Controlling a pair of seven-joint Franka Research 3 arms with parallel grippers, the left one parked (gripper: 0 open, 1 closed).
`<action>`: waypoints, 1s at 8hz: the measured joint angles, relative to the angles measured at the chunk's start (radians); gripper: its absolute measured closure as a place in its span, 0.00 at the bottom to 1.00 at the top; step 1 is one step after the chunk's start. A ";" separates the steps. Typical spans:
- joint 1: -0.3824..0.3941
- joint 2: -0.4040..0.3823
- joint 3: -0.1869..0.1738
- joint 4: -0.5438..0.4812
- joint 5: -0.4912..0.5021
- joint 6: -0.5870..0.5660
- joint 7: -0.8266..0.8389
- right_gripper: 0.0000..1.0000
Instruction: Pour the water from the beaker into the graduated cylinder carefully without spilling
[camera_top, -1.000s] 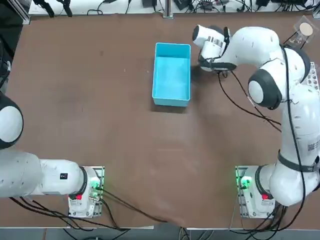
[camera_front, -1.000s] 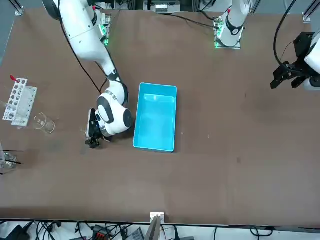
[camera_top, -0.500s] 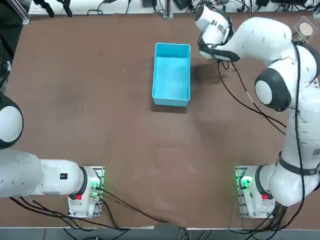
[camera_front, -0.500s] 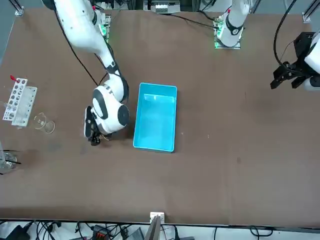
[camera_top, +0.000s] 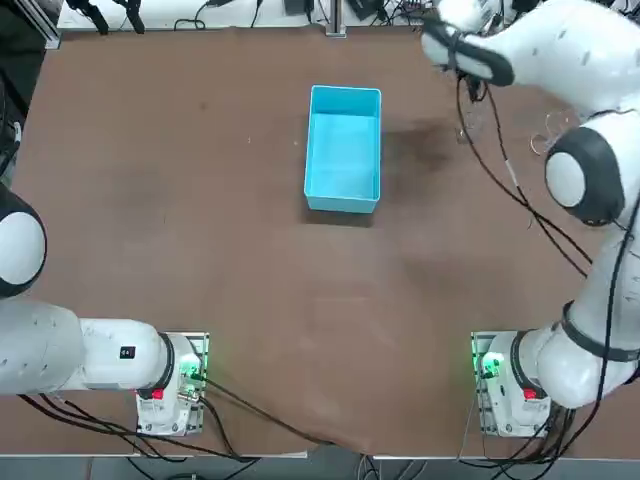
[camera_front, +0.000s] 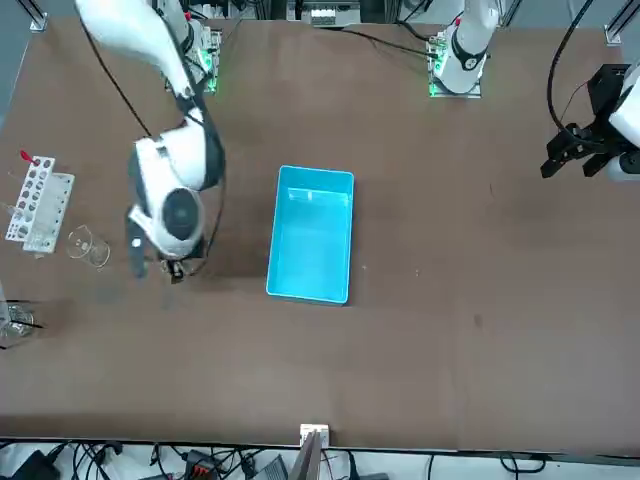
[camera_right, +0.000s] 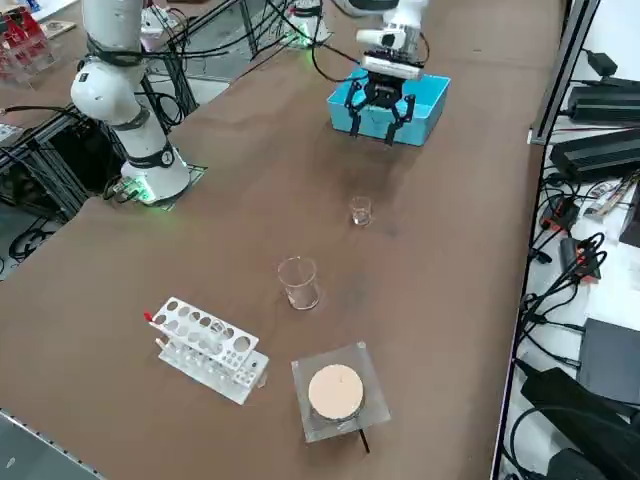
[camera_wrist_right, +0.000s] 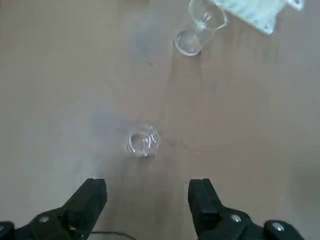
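The beaker (camera_right: 298, 282), a wide-rimmed clear glass, stands upright on the brown table near the white rack; it also shows in the front view (camera_front: 88, 246) and the wrist view (camera_wrist_right: 200, 30). The graduated cylinder (camera_right: 361, 210), a slimmer clear glass, stands apart from it, closer to the blue bin. My right gripper (camera_right: 385, 108) hangs open and empty in the air on the bin's side of the cylinder. In the wrist view the cylinder (camera_wrist_right: 143, 141) lies just beyond the gap between my fingers (camera_wrist_right: 93, 199), lined up with it, not touched.
A blue bin (camera_top: 344, 148) sits at the table's middle back. A white test tube rack (camera_right: 205, 350) and a square plate with a cork disc (camera_right: 335, 392) lie beyond the beaker. The table's far edge (camera_right: 520, 180) runs close by.
My right arm has risen and swung away from the blue bin's side toward the glassware. The gripper stays open and empty; the glasses have not moved.
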 joint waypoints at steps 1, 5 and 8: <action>-0.028 -0.030 0.000 0.001 0.056 -0.001 -0.127 0.00; -0.172 -0.160 -0.002 0.006 0.270 -0.064 -0.671 0.00; -0.216 -0.225 0.002 0.026 0.307 -0.181 -1.062 0.00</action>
